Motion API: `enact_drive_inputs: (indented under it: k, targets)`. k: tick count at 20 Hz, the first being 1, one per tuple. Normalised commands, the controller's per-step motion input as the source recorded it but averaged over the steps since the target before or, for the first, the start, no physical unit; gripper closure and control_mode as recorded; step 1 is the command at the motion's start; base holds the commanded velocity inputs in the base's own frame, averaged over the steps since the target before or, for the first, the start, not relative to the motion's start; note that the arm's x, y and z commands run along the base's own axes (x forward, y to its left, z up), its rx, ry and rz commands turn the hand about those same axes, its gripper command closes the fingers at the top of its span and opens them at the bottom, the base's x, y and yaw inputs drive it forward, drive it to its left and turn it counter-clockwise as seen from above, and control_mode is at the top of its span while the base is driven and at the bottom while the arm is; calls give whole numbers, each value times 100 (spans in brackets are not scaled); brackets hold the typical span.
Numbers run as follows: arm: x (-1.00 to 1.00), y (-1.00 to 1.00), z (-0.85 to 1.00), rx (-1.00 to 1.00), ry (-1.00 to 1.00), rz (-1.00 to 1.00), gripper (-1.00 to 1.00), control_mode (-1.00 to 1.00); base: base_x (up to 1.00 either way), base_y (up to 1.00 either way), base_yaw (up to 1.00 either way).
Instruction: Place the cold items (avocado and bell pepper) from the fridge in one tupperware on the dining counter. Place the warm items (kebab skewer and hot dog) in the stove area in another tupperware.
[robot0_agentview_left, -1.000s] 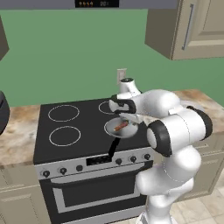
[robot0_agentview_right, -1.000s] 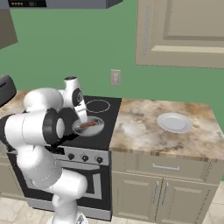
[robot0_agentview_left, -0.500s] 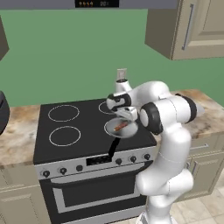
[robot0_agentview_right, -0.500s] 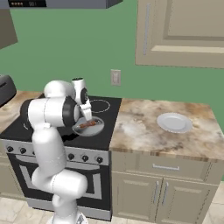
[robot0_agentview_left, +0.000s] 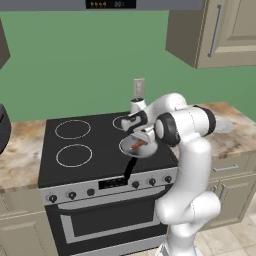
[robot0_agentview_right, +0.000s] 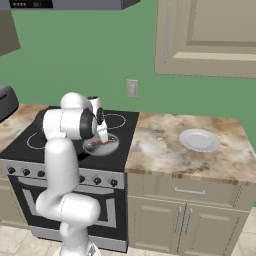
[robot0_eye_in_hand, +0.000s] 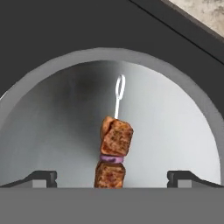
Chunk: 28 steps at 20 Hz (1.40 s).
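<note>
Here the arm is working on the warm half of the job, judging by where it is reaching: the tool (robot0_eye_in_hand: 112, 178) is hanging right over the frying pan (robot0_agentview_left: 131, 148), which is sitting on the stove (robot0_agentview_left: 95, 145) at its front burner, on the side nearest the marbled tabletop (robot0_agentview_right: 175, 150) and the white plate (robot0_agentview_right: 199, 139). The kebab skewer (robot0_eye_in_hand: 113, 151) is lying inside that pan, close to its middle, with browned meat chunks, a purple slice between them, and a thin metal loop end pointing away toward the pan's far wall.

The step in hand looks like the approach for picking up the skewer. The tool is standing fully open, its two dark fingertips (robot0_eye_in_hand: 41, 178) spreading wide to either side of the skewer's nearest chunk, and it is holding nothing; whether the tips are touching the pan floor cannot be told.

The next move probably calls for a short drop straight down so the tips are straddling the meat, then a squeeze across the chunks, not the thin wire. After that comes a lift clear of the pan's rim and a carry to the white plate.
</note>
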Motion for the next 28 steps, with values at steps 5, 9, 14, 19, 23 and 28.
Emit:
enact_drive_inputs:
  k: [5, 9, 14, 19, 23, 28]
  targets:
    - [3, 0, -18, 0, -2, 4, -100, -100, 0, 0, 0]
    - [0, 0, -23, 0, 0, 0, -100, -100, 0, 0, 0]
    - [0, 0, -17, 0, 0, 0, 100, -100, 0, 0, 0]
    - [0, 0, -1, 0, 0, 0, 100, -100, 0, 0, 0]
    - [-14, 0, 7, 0, -1, -2, 100, -100, 0, 0, 0]
    - [-60, -9, 46, 3, -2, -17, 100, -100, 0, 0, 0]
